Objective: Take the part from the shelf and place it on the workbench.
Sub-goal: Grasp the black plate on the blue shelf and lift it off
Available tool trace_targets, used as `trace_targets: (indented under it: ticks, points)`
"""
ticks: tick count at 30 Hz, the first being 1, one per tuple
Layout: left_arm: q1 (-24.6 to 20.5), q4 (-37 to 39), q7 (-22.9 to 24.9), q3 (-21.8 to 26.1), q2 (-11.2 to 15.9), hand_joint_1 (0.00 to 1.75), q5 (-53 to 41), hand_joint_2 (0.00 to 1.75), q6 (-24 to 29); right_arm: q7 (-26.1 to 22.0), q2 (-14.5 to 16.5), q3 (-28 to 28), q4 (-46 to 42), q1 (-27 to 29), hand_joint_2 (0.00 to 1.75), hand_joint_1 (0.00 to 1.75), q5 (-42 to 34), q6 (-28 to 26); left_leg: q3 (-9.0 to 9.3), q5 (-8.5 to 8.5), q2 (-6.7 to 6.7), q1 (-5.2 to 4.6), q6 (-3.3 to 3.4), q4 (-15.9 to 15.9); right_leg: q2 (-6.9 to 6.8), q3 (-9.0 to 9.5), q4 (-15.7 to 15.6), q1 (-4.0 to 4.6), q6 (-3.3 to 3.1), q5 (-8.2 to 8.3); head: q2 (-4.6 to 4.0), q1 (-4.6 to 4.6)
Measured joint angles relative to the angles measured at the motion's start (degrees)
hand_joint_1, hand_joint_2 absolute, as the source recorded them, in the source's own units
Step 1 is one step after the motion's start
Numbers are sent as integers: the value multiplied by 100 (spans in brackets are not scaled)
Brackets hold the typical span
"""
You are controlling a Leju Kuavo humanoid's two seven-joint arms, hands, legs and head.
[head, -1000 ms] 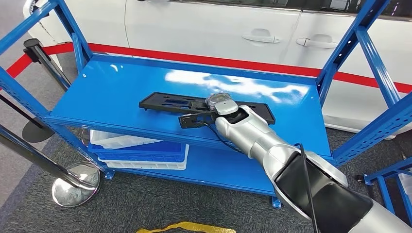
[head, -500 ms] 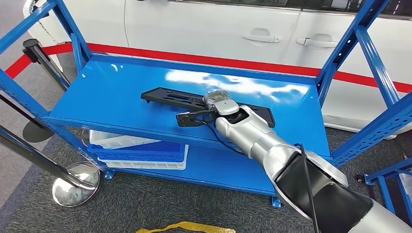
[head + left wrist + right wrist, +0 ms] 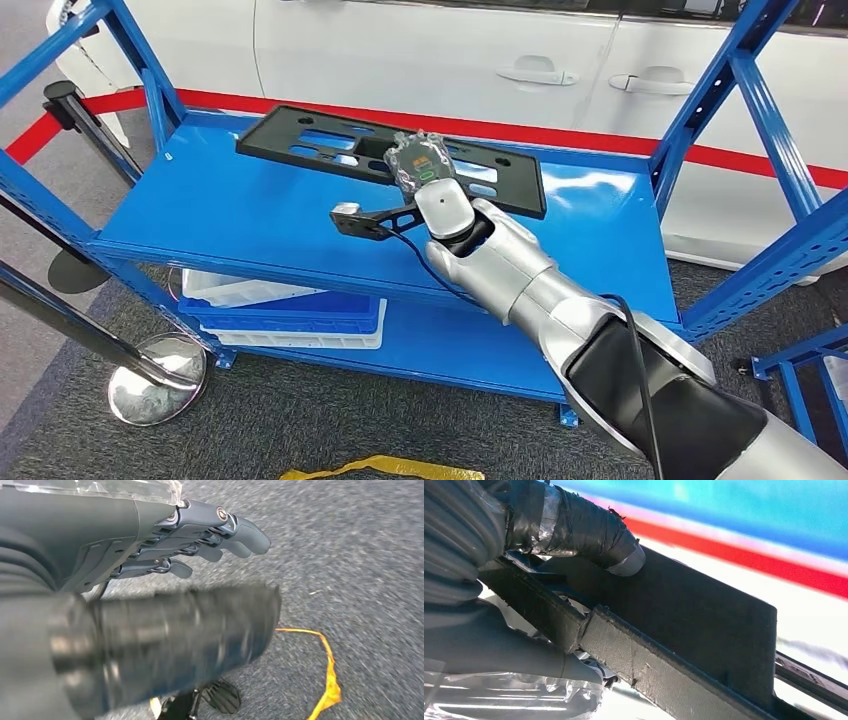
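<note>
On the far left a stanchion (image 3: 150,375) stands on the carpet beside the blue shelf (image 3: 240,215), with a crate (image 3: 290,310) on the lower level. The left hand (image 3: 200,535) hangs over the grey floor, fingers loosely apart and holding nothing; a yellow strap (image 3: 327,680) lies below it.

Moving right, the part (image 3: 330,145), a long black plate with cut-outs, is now up in the air above the shelf top, tilted, its left end raised over the back edge. Half a second ago it lay flat on the blue surface, and a second ago the same, so the lift has only just happened. The right hand (image 3: 425,170) holds it near the middle; in the right wrist view a taped thumb (image 3: 589,535) presses on the plate's flat face while the fingers clamp from beneath. The whole arm has risen and swung toward the car (image 3: 480,50) compared with the earlier frames, and the small black bracket at the wrist has come up with it.

That means the pick looks done: the part is clear of the shelf. What remains, I judge, is carrying it to the desk and setting it down. The long plate overhangs far on the left, so it could tip or catch on the shelf post (image 3: 150,90).
</note>
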Motion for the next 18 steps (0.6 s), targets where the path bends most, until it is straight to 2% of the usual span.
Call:
trace_targets:
  ticks: [5,12,18]
  points:
    - [0,0,-118,0,0,0,-150,175,-127,-157,-64,15,-1259,-212,175,175,551,602,-1,0,0,0,0,-1,1,-5,-1,0,0,-1,0,1]
    - [2,0,-122,0,0,0,-234,175,-255,-254,-199,78,-2403,-399,175,175,671,766,-3,0,2,-2,0,-2,1,-4,-1,-3,0,-1,0,1]
    - [11,0,-66,0,0,0,-267,175,-916,-417,-320,308,-3151,-688,175,175,611,1000,-2,0,2,-2,0,-2,1,-5,-1,-3,0,-1,0,0]
